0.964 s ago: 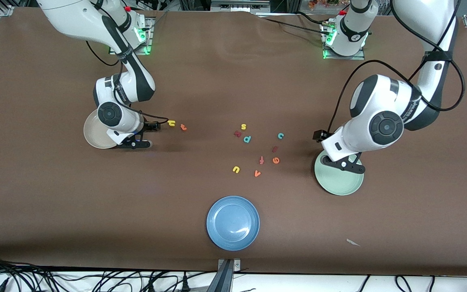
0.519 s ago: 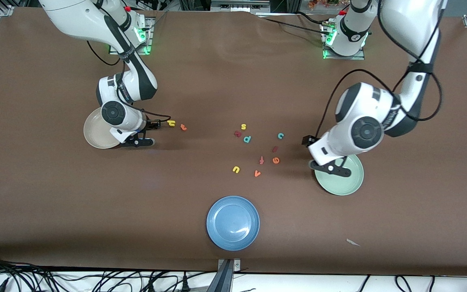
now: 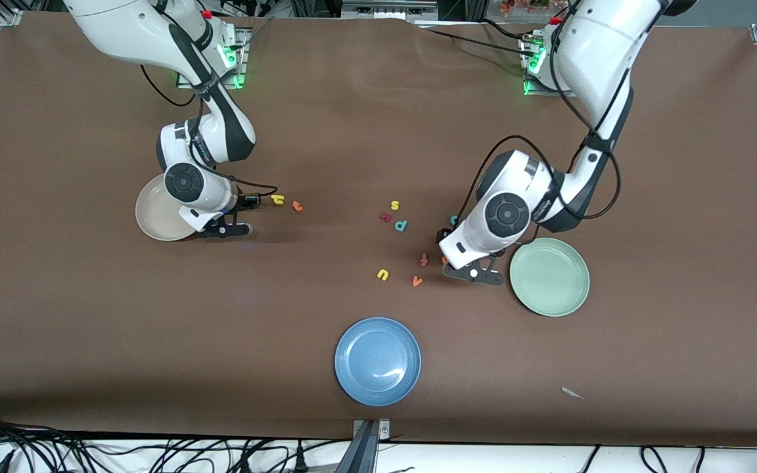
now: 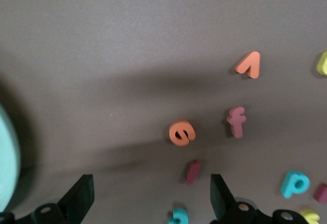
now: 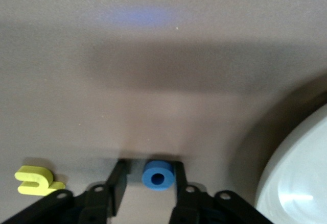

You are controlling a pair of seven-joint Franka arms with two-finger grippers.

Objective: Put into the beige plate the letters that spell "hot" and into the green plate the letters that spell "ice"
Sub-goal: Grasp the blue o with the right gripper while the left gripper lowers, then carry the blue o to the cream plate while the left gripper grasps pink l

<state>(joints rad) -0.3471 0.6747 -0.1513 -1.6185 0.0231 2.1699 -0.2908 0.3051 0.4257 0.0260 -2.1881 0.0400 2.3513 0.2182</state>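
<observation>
My right gripper [image 5: 148,180] is low on the table between the beige plate [image 3: 152,222] and the yellow h [image 3: 278,199]. Its fingers straddle the blue o [image 5: 158,173]: one touches it, the other stands a small gap off. The orange t [image 3: 297,206] lies just past the h. My left gripper [image 4: 152,203] hangs wide open over the dark red i [image 4: 192,172] and teal c [image 4: 179,216], with the orange e [image 4: 182,132] close by. The green plate [image 3: 549,277] sits beside that hand, bare.
Loose letters lie mid-table: yellow s [image 3: 395,205], a dark red letter [image 3: 385,216], teal p [image 3: 401,225], dark red f [image 3: 424,259], yellow u [image 3: 382,274], orange v [image 3: 416,281]. A blue plate [image 3: 377,360] sits nearer the front camera. A paper scrap [image 3: 572,393] lies near the front edge.
The left arm has swung from over the green plate to over the i, c and e. The right hand has barely shifted beside the beige plate.
</observation>
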